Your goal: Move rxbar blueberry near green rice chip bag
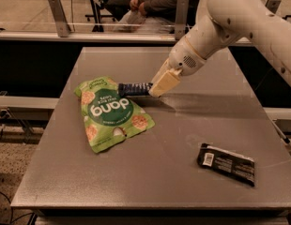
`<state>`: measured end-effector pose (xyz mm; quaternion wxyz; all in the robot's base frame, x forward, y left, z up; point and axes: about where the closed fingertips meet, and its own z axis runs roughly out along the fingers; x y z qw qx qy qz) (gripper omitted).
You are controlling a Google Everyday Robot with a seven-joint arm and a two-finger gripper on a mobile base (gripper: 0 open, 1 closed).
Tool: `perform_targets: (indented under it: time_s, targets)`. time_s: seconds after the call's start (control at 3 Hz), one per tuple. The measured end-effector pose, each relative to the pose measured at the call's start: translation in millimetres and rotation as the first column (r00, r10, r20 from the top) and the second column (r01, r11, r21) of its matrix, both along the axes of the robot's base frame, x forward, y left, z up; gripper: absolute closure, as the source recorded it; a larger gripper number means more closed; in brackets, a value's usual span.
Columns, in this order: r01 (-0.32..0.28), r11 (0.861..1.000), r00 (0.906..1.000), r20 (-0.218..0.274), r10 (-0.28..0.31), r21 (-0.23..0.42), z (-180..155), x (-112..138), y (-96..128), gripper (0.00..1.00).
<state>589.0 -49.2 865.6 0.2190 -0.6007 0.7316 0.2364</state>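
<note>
The green rice chip bag [111,112] lies flat on the left half of the grey table [183,172], its "dang" circle facing up. My gripper [156,89] reaches in from the upper right and is opening at the right end of the rxbar blueberry [133,88], a slim dark navy wrapper. The bar points left, and its left end sits at the bag's upper right edge. I cannot tell whether the bar touches the table.
A larger black wrapper with a white barcode patch [226,163] lies at the front right of the table. A glass barrier with metal posts [58,16] runs along the far edge, and a seated person [150,1] is behind it.
</note>
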Motion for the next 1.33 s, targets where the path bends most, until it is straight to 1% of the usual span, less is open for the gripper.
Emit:
perform_targets:
  time_s: [0.33,0.67,1.0,1.33]
  targets:
    - [-0.019,1.0,0.9998,0.007,0.019,0.011,-0.3,-6.3,6.0,0.3]
    - [-0.022,1.0,0.9997,0.005,0.022,0.012,-1.5,-6.5,7.9,0.08]
    - [-0.024,1.0,0.9997,0.004,0.024,0.012,-2.5,-6.5,9.3,0.0]
    - [-0.024,1.0,0.9997,0.004,0.024,0.012,-2.5,-6.5,9.3,0.0]
